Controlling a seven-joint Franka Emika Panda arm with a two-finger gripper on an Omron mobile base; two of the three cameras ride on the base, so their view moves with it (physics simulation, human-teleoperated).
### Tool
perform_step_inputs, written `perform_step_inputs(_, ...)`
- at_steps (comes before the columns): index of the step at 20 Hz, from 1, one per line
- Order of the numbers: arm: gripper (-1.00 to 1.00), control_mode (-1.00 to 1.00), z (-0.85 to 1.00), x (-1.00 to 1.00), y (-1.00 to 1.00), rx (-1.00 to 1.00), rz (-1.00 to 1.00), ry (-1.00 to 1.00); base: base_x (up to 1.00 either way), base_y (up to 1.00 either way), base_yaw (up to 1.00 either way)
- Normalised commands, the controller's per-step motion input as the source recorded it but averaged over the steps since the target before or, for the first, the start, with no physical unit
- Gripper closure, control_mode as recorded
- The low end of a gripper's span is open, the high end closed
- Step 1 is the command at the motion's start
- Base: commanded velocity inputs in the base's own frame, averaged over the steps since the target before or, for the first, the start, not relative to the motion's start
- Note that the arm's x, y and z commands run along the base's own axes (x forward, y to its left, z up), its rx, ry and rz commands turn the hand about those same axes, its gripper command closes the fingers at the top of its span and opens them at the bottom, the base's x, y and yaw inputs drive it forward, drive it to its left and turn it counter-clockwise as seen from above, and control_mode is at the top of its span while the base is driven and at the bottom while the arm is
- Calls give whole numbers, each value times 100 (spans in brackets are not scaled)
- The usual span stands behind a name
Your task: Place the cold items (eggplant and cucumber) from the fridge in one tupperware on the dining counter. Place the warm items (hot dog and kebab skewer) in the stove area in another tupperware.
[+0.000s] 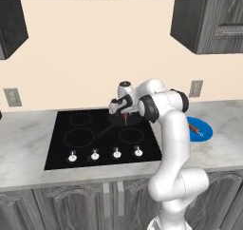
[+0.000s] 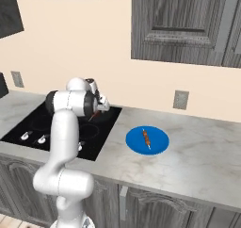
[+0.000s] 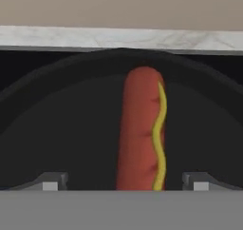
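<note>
On the left of the marble counter [image 1: 28, 148], the black cooktop [image 1: 85, 138] is lying flat with four white knobs [image 1: 95, 155] along its near edge. At its back right burner, a dark pan [image 3: 71, 129] is holding the hot dog [image 3: 141, 129]. In the hand view its long axis is running straight away from the gripper [image 3: 126, 181] toward the wall, with a wavy yellow mustard line along its right side. The fingertips [image 3: 52, 181] are standing wide apart, one on either side of the sausage's near end, grasping nothing. Further right, a blue plate [image 2: 157, 144] is sitting on the counter with the kebab skewer [image 2: 147, 138] lying on it, pointing roughly front to back. No writing is readable anywhere.
</note>
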Motion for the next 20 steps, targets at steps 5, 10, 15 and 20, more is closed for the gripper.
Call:
perform_step_inputs(5, 100, -100, -52, 49, 9, -2, -6, 5, 0, 0, 0)
perform_step_inputs(10, 100, -100, -63, -15, -50, 14, -10, 2, 0, 0, 0)
perform_step_inputs(15, 100, -100, -32, -48, -79, 27, -14, 0, 0, 0, 0)
perform_step_inputs(20, 100, -100, 15, -52, 0, 11, -12, -11, 0, 0, 0)
